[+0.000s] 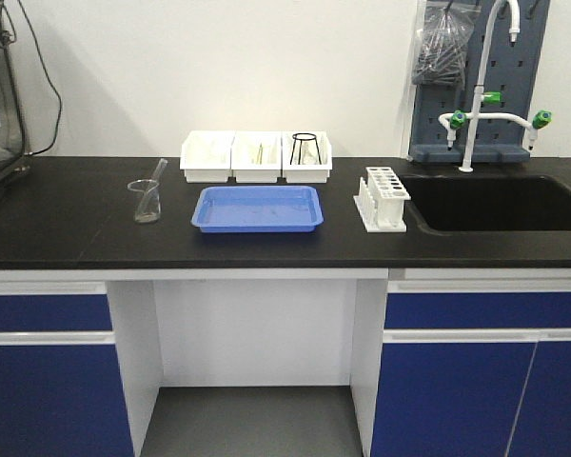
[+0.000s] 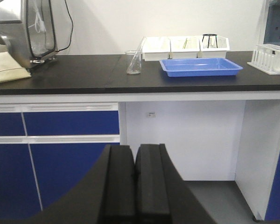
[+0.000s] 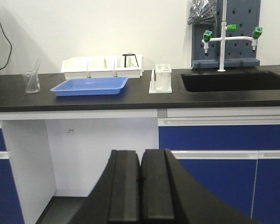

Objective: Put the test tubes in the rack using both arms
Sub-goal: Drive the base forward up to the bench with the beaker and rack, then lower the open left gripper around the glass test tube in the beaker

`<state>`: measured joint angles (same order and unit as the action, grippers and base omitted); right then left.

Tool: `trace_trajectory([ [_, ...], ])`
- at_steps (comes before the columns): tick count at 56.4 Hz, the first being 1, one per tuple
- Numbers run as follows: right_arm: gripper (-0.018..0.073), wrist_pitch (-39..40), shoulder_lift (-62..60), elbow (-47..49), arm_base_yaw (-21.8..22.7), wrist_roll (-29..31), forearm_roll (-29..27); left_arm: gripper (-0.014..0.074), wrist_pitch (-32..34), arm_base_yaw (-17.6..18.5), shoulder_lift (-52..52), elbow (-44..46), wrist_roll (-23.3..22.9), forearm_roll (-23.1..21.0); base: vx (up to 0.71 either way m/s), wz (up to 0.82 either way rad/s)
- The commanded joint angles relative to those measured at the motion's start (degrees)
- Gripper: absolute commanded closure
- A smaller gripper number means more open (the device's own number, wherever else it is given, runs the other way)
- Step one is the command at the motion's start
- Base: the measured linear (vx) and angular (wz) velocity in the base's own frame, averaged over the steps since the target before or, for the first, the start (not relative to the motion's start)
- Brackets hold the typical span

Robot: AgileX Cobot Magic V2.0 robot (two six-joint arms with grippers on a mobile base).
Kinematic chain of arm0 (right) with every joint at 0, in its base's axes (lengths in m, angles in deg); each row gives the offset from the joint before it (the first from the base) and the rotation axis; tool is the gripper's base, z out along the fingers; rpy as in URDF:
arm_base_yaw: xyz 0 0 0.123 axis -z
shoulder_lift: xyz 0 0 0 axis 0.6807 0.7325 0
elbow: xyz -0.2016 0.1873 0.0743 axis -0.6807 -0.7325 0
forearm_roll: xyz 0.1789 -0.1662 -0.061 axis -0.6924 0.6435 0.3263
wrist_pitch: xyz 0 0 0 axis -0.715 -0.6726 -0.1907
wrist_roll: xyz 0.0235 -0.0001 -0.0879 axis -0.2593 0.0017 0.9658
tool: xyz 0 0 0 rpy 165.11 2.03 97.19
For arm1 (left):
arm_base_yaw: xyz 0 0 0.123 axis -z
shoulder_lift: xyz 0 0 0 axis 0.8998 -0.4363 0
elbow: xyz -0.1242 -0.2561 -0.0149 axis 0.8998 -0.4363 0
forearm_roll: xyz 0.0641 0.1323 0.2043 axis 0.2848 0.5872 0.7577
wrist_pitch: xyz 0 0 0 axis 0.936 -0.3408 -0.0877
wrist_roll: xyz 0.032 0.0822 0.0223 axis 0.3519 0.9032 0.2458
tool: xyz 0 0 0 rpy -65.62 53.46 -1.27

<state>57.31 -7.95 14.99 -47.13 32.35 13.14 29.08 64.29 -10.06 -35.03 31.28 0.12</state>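
- Only one test tube (image 1: 158,172) can be made out. It leans in a small clear beaker (image 1: 146,204) on the black bench (image 1: 57,228), with its open rim tipped towards 1 o'clock.
- The beaker stands at 9 o'clock of the blue tray (image 1: 257,209). The white rack (image 1: 384,198) stands at 3 o'clock of that tray, just beside the sink (image 1: 500,205). No tube shows in its holes (though they are too small to read for certain).
- Three white bins (image 1: 257,174) sit at 12 o'clock of the tray; what lies in them is unclear.
- Handling, as a judgement: the tube is thin glass, so light, stiff, slick and easily cracked. Take it on the bare upper shaft just below the rim with a gentle squeeze. Lift along its lean so it does not lever the light beaker over.
- The left end effector (image 2: 135,150) has its pads pressed together on nothing. It hangs low before the cabinets (image 2: 70,123), below the bench edge and pointing level, with the beaker at about 12 o'clock above it.
- The right end effector (image 3: 141,154) is likewise together and empty, and equally low and level. The rack is at roughly 12 o'clock above it.
- Both would need to rise and part before any grasp.
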Motion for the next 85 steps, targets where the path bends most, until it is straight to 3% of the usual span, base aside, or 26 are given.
trace_trajectory([
  [1, 0.0568, 4.68, -0.56, -0.79, 0.34, 0.01, 0.28, 0.0601, 4.71, -0.15, 0.69, 1.44, 0.02, -0.07, 0.49, -0.04],
  [85, 0.0568, 4.68, -0.56, -0.79, 0.34, 0.01, 0.28, 0.0601, 4.71, -0.15, 0.69, 1.44, 0.02, -0.07, 0.43, 0.0],
])
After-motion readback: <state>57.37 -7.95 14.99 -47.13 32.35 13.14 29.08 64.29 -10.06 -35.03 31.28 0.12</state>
